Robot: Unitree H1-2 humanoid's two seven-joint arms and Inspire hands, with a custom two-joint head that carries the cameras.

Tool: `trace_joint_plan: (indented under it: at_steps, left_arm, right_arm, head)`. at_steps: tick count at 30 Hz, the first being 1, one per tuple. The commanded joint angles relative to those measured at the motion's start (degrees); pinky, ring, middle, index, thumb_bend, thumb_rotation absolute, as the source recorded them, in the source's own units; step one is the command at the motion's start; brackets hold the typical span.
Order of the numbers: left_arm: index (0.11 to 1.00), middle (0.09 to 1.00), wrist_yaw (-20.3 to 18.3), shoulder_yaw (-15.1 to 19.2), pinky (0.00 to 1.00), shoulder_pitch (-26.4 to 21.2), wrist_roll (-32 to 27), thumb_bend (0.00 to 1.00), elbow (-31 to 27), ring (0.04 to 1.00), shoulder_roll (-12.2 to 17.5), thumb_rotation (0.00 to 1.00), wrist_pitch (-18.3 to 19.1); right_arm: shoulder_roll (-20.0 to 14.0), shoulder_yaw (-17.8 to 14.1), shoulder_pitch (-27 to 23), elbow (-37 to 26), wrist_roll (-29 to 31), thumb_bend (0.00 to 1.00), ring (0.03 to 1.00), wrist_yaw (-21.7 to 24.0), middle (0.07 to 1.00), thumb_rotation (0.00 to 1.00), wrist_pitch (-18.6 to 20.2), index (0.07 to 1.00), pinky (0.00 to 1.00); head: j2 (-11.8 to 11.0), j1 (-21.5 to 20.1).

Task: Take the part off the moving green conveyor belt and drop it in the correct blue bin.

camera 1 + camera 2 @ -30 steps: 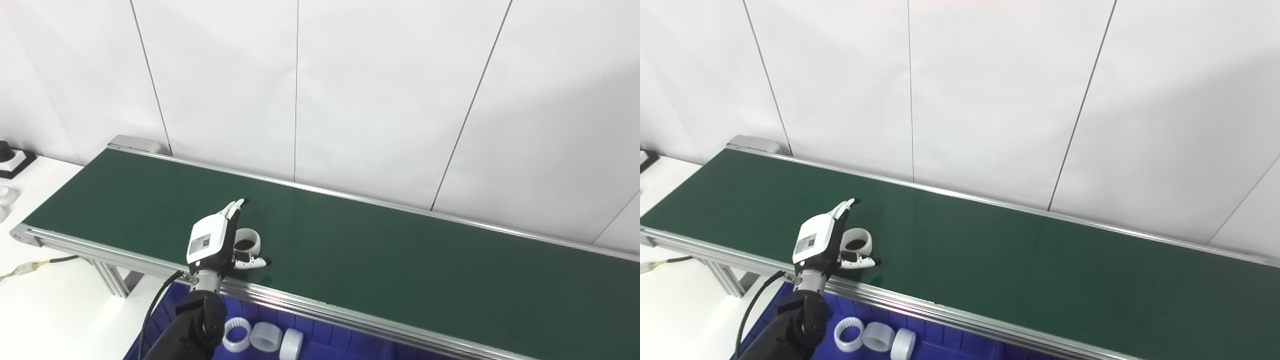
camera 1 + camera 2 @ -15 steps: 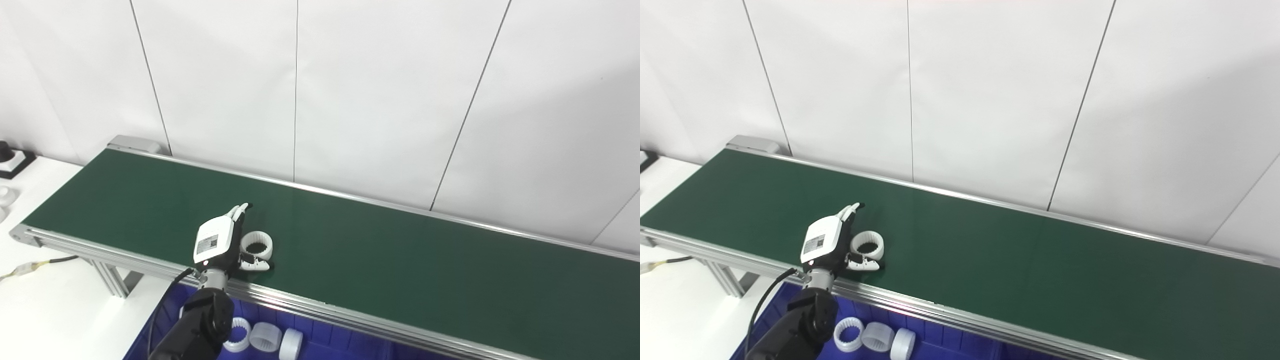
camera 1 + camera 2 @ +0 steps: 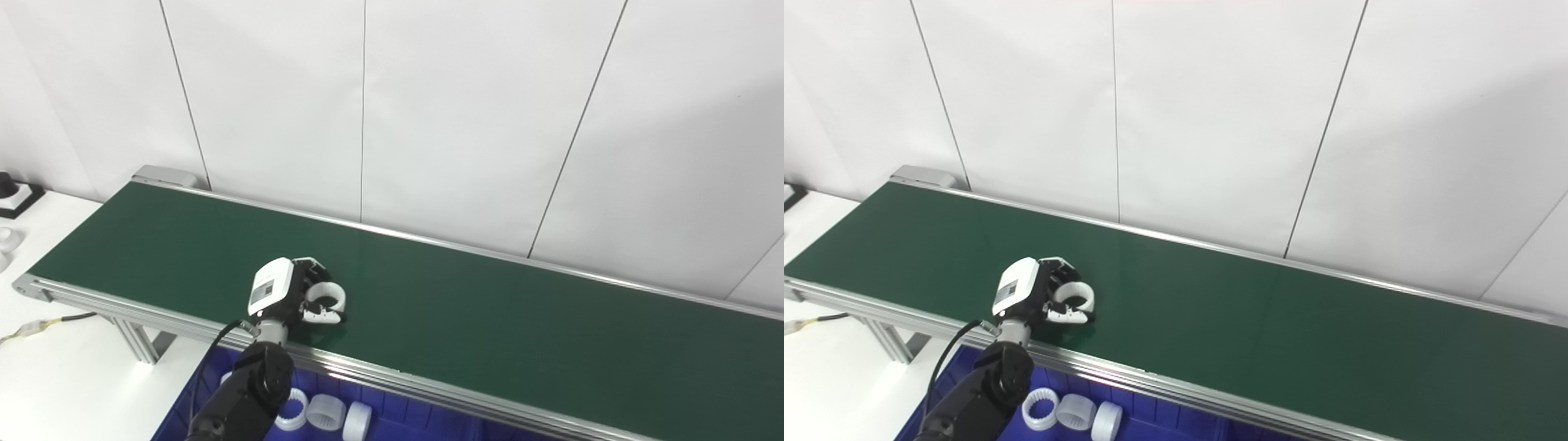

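Ring (image 3: 325, 297), just inside the belt's (image 3: 490, 318) near rail, is now enclosed by the left hand's (image 3: 288, 293) curled fingers; lifting seems possible.

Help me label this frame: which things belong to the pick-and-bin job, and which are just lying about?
Job:
- left hand, curled around the part
- white ring part on the belt
- green conveyor belt
- blue bin, already holding white rings

Lying about:
- cable on the white table
- black-and-white object at far left
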Motion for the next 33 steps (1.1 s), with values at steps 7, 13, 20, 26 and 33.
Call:
trace_joint_plan:
  at_steps: [7,13,20,26,33]
  left_arm:
    - [0.513,0.415,-10.1,-1.7,0.27,-0.8,-1.8,0.51,-4.6,0.362,2.0,0.00,4.1]
    - [0.512,0.444,-1.4,1.1,0.35,4.0,-2.2,0.51,-11.6,0.415,0.3,0.00,-4.2]
    - [0.512,0.440,3.9,2.8,0.34,10.6,-1.8,0.51,-23.0,0.393,-2.4,0.00,-13.4]
    - [0.504,0.450,1.3,2.5,0.32,16.1,-4.0,0.51,-28.9,0.382,-3.7,0.00,-16.4]
    - [0.498,0.445,-4.9,3.1,0.29,21.3,-8.8,0.51,-29.0,0.353,-2.0,0.00,-18.9]
  right_arm:
    - [-0.2,-0.4,-0.5,-1.9,0.2,0.78,0.699,-1.0,0.708,0.23,-1.2,0.845,0.65]
    - [-0.2,-0.5,-0.4,-2.4,0.1,0.78,0.693,-1.1,0.702,0.23,-1.3,0.837,0.65]
    - [-0.1,-0.4,-0.2,-3.6,-0.6,0.80,0.671,-1.0,0.695,0.22,-1.1,0.825,0.61]
    - [0.5,-0.1,0.2,-5.0,-1.2,0.80,0.666,-0.8,0.693,0.22,-0.8,0.824,0.60]
    - [1.6,0.7,0.0,-6.3,-2.6,0.80,0.658,-0.3,0.688,0.26,-0.3,0.823,0.59]
  head:
    - [-0.1,-0.2]
    - [1.0,-1.9]
    - [2.4,-4.8]
    - [4.5,-8.6]
    - [7.8,-13.3]
